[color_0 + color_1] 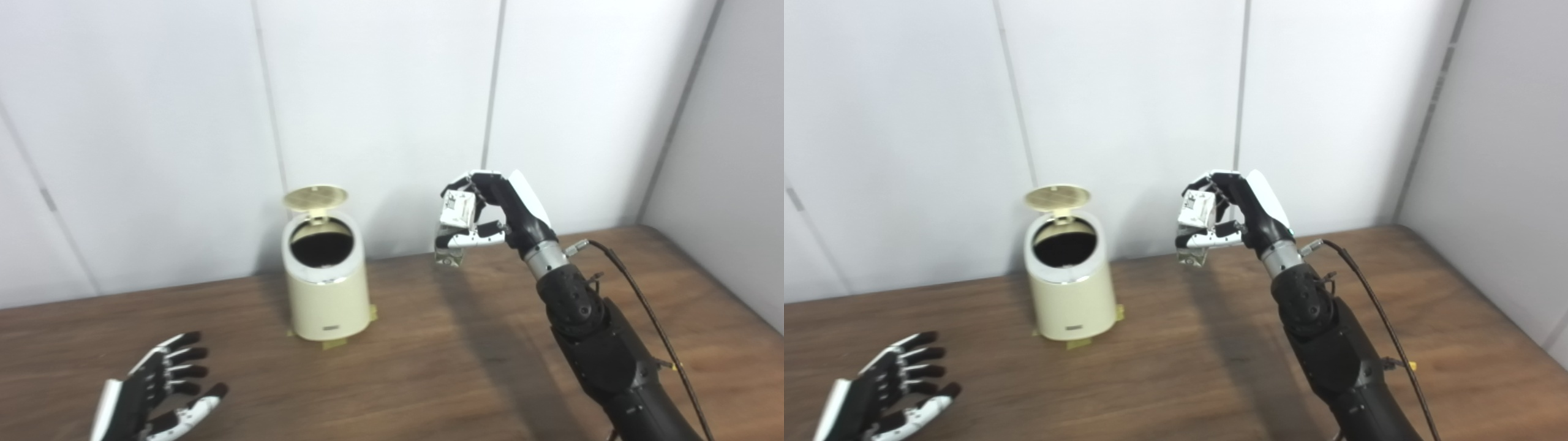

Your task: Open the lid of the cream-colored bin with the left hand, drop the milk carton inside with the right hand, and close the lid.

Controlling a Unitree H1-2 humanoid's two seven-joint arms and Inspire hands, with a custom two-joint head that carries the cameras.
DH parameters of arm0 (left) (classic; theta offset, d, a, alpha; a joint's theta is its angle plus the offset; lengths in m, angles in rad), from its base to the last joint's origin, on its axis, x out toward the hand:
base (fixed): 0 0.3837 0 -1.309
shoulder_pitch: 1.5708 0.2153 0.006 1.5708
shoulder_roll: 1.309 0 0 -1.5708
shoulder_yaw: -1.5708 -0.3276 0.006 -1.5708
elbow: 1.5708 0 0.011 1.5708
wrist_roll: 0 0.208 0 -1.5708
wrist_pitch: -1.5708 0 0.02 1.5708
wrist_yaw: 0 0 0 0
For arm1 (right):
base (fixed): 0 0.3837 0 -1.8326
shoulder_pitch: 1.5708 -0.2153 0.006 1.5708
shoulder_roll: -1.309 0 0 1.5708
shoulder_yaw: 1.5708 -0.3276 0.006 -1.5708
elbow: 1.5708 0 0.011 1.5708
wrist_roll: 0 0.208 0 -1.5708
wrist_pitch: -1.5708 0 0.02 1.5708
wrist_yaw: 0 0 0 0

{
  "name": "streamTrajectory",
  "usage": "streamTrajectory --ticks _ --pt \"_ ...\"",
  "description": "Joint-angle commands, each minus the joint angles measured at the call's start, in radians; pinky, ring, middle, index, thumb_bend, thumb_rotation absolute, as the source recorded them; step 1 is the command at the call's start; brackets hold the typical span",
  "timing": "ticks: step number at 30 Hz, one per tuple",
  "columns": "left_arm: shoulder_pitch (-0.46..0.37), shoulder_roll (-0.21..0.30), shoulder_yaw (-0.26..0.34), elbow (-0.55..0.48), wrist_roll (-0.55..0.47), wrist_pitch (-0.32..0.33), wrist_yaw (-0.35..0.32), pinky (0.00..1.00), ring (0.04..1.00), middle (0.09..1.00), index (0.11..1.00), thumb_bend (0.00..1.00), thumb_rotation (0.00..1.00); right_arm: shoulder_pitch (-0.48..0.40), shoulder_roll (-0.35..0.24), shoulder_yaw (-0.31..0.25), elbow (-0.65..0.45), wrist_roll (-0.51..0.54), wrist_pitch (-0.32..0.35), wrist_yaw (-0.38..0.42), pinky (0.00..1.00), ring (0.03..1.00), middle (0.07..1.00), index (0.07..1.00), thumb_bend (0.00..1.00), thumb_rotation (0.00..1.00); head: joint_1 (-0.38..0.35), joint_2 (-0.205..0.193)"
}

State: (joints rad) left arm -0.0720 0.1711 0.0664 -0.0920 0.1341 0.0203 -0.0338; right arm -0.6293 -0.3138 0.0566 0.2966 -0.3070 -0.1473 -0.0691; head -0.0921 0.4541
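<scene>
- The cream-coloured cylindrical bin (327,288) stands upright on the dark brown wooden table (465,343), toward the far side, left of centre and close to the white panelled wall (380,92).
- Its round gold-toned lid (315,197) is tipped up on the far rim, nearly upright, leaving the dark opening uncovered.
- Small yellowish tabs (334,343) show under the bin's base at the near and right edges.
- The right hand (490,211) is raised above the table, right of the bin and well apart from it, its fingers and thumb clasped round the small white milk carton (456,223) with printed markings.
- The carton hangs in the air, off the table, roughly level with the bin's lid.
- A black braided cable (649,318) runs along the right forearm.
- The left hand (162,392) sits at the near left, low by the tabletop, fingers spread apart and holding nothing; it does not touch the wood.
</scene>
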Motion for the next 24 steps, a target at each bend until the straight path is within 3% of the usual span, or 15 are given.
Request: streamTrajectory --ticks 1,7,15,20,24 --pt "-0.023 -0.002 -0.003 -0.011 0.012 -0.033 0.022 0.58 0.651 0.721 0.778 0.66 0.08 -0.087 0.021 0.0 -0.066 -0.003 -0.001 -0.004 0.32 0.371 0.451 0.5 0.53 0.0 0.028 -0.004" --pt "-0.03 -0.026 -0.022 0.008 0.021 -0.056 0.038 0.58 0.648 0.717 0.775 0.67 0.11 -0.13 0.1 0.011 -0.063 0.033 -0.005 0.027 0.33 0.372 0.463 0.494 0.53 0.0 0.076 -0.007" --pt "-0.037 -0.051 -0.043 0.005 0.052 -0.041 0.059 0.61 0.66 0.719 0.783 0.67 0.13 -0.173 0.184 0.012 -0.046 0.037 0.012 0.019 0.31 0.342 0.441 0.507 0.53 0.0 0.117 -0.007" --pt "-0.045 -0.057 -0.056 0.01 0.072 -0.044 0.068 0.61 0.65 0.711 0.779 0.68 0.17 -0.199 0.199 0.035 -0.035 0.005 -0.006 0.019 0.3 0.354 0.445 0.511 0.53 0.0 0.132 -0.008" --pt "-0.047 -0.063 -0.06 0.01 0.069 -0.04 0.072 0.62 0.648 0.707 0.777 0.68 0.15 -0.22 0.202 0.048 0.005 0.023 -0.06 0.033 0.3 0.351 0.445 0.515 0.53 0.0 0.137 -0.008"
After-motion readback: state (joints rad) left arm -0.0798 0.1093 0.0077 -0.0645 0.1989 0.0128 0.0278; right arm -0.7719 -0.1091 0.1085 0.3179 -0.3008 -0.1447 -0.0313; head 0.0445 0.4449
